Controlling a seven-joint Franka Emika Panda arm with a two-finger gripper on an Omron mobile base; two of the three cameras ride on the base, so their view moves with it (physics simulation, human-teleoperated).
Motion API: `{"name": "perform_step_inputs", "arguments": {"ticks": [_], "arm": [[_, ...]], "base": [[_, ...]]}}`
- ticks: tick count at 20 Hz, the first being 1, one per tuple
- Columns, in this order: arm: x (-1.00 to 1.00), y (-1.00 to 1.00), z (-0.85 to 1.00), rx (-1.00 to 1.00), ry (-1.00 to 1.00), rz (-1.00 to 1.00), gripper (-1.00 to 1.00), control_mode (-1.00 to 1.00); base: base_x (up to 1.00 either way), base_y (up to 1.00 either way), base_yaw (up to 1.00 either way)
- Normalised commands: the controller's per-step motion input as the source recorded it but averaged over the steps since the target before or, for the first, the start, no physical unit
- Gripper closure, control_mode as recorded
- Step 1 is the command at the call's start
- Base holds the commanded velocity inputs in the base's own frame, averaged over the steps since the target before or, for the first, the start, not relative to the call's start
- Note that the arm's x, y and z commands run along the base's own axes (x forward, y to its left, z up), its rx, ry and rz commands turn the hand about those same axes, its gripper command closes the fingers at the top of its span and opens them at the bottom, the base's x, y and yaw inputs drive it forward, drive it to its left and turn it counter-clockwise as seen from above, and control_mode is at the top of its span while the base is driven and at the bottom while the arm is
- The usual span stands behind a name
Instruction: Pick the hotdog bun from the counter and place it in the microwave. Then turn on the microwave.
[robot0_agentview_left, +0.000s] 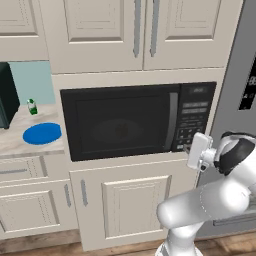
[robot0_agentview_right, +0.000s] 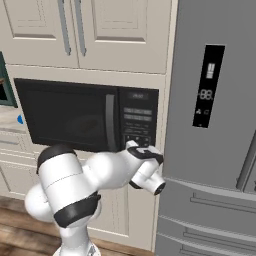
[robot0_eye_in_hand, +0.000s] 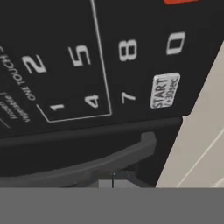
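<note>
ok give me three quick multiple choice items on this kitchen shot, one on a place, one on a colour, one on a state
1. Where does the gripper sit?
A. over the blue plate
B. at the lower part of the microwave's button panel
C. at the fridge display

2. What colour is the plate on the counter?
A. blue
B. red
C. white

3. How is the microwave door?
A. wide open
B. taken off
C. closed

Answers: 1 B, the base views put the hand at the button panel and the hand view faces the START key. 2 A, it is a flat blue disc. 3 C, the dark glass lies flush with the front.
</note>
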Motion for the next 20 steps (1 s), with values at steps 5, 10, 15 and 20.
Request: {"name": "perform_step_inputs", "arguments": {"ticks": [5, 10, 15, 20], "arm": [[0.12, -0.03, -0.3, 0.0, 0.01, -0.08, 1.0, -1.0], [0.18, 0.0, -0.27, 0.0, 0.02, -0.08, 1.0, -1.0], [0.23, -0.03, -0.12, 0.0, 0.02, -0.08, 1.0, -1.0], [0.22, -0.07, -0.09, 0.0, 0.04, -0.08, 1.0, -1.0]], "base": [[0.0, 0.0, 0.0], [0.0, 0.0, 0.0], [0.0, 0.0, 0.0], [0.0, 0.0, 0.0]]}}
